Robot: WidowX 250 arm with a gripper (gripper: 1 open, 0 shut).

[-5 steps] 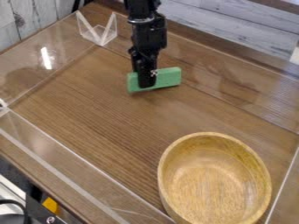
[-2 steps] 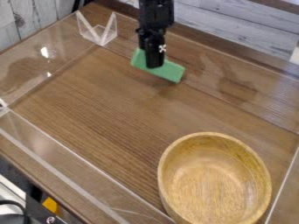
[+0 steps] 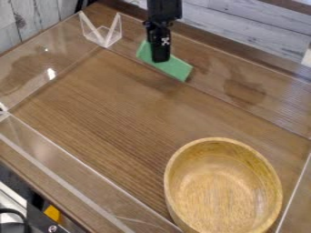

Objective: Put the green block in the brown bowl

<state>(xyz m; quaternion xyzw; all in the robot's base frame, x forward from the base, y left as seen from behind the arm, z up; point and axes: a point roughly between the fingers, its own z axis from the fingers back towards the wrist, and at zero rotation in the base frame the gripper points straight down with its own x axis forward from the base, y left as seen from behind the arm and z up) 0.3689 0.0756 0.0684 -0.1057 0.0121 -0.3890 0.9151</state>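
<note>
At wood table (image 3: 97,109), beside pale planks (image 3: 261,27).
Grips block (image 3: 177,68) with closed black gripper (image 3: 159,56), well apart from bowl (image 3: 224,187).

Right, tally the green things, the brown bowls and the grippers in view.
Green blocks: 1
Brown bowls: 1
Black grippers: 1
Total: 3

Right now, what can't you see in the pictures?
- Tips of the end effector: dark and too small in the camera view, so how they touch the block is unclear.
- Part of the block: behind the end effector.
- Top of the arm: cut off by the upper edge.
- Under the bowl: its own body hides that.
</note>
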